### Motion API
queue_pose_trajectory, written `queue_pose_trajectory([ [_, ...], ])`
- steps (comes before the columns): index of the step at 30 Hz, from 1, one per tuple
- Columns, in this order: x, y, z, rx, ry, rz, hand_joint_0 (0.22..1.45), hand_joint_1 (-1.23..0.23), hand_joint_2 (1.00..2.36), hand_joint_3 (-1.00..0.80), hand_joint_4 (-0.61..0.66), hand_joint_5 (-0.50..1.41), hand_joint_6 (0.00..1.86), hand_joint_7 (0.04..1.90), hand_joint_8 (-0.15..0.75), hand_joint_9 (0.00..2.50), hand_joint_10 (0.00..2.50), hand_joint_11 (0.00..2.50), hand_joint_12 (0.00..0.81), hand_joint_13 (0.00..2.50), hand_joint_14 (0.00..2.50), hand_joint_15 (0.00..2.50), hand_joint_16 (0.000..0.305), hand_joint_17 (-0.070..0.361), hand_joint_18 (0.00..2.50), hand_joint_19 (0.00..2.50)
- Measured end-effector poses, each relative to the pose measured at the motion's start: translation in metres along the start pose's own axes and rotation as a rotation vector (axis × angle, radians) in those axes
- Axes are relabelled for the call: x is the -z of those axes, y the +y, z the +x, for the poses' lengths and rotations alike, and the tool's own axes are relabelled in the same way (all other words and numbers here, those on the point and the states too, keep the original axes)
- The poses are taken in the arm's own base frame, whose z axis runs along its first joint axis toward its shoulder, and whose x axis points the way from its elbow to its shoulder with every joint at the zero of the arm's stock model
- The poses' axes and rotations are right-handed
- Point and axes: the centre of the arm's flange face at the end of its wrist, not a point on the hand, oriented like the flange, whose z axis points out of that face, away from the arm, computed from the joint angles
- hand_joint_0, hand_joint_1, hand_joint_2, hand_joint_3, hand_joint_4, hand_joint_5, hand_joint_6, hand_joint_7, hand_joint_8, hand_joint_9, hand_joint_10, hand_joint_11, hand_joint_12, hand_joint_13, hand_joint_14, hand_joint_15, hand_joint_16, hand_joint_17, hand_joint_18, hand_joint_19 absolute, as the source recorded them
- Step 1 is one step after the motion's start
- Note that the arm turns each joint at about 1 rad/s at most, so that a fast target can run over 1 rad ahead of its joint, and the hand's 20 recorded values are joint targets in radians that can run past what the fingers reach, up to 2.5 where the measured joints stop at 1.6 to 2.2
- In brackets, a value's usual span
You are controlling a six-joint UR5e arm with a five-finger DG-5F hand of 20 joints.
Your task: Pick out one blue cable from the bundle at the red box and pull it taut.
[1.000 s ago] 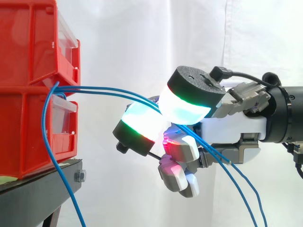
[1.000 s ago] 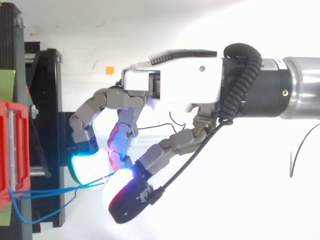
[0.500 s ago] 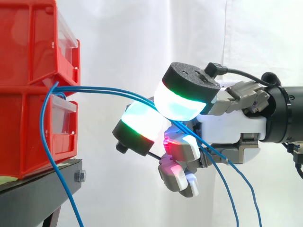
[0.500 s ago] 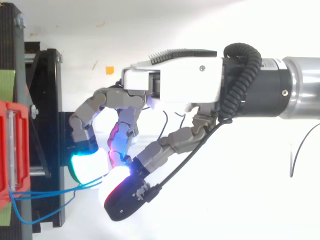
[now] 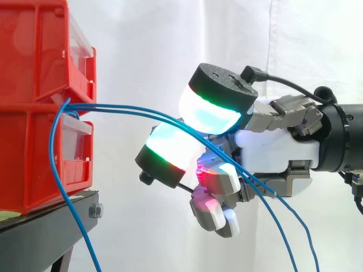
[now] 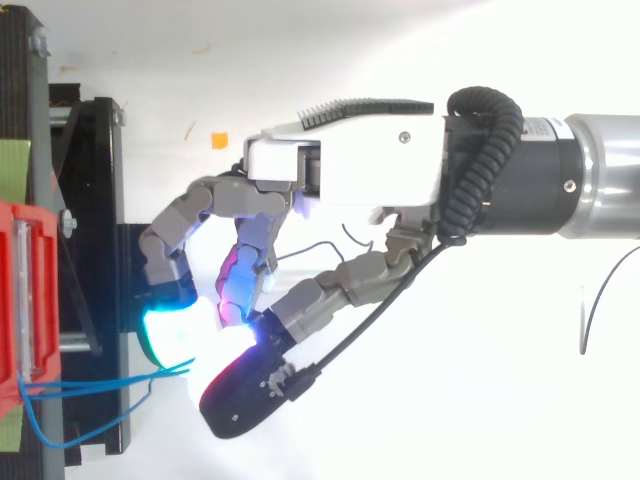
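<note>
Blue cables (image 5: 108,105) come out of the gap between the two stacked red bins (image 5: 34,153) on the black stand (image 5: 39,226) and run level across the open space to the hand (image 5: 272,150), which reaches in from the right in front of the white curtain (image 5: 147,51). From the side, two strands slip in under the big thumb pad (image 5: 210,110) and over a finger pad (image 5: 170,144). The two pads are pressed close together with the strands between them, so the curled fingers and thumb appear to pinch both strands, not one alone. Past the pinch the strands cross the palm and droop towards the floor, while another loop hangs slack beside the lower bin. The run from bins to hand bows only slightly, which suggests it is close to taut but not drawn straight. The grip sits well out from the bins, leaving room to draw back; separating a single strand looks like the trickier part.
</note>
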Motion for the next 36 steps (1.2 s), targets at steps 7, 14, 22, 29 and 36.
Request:
queue_pose_trajectory([
  [7,0.0000,0.0001,0.0001,0.000,0.001,0.000,0.63,-0.83,1.02,-0.17,0.00,-0.10,0.89,1.07,0.306,1.31,0.03,0.76,0.366,1.12,0.03,0.70,0.051,0.114,0.93,0.97],
  [14,-0.0001,0.0003,0.0004,0.000,0.001,-0.001,0.74,-0.93,1.02,-0.14,-0.11,-0.12,0.94,1.10,0.283,1.26,0.03,0.77,0.346,1.11,0.03,0.71,0.049,0.111,0.93,0.98],
  [22,-0.0001,0.0004,0.0010,0.000,0.004,-0.001,0.81,-0.96,1.02,-0.26,-0.15,-0.13,0.96,1.06,0.277,1.25,0.03,0.77,0.331,1.11,0.03,0.71,0.049,0.110,0.93,1.00],
  [29,-0.0001,0.0003,0.0010,0.000,0.002,-0.001,0.85,-0.95,1.02,-0.28,-0.17,-0.14,0.96,1.19,0.271,1.25,0.02,0.78,0.329,1.12,0.03,0.73,0.049,0.109,0.91,1.04],
  [36,-0.0001,0.0002,0.0009,-0.001,-0.001,0.000,0.87,-0.92,1.02,-0.19,-0.18,-0.17,0.98,1.13,0.255,1.20,0.03,0.77,0.325,1.11,0.02,0.76,0.048,0.108,0.88,1.09],
])
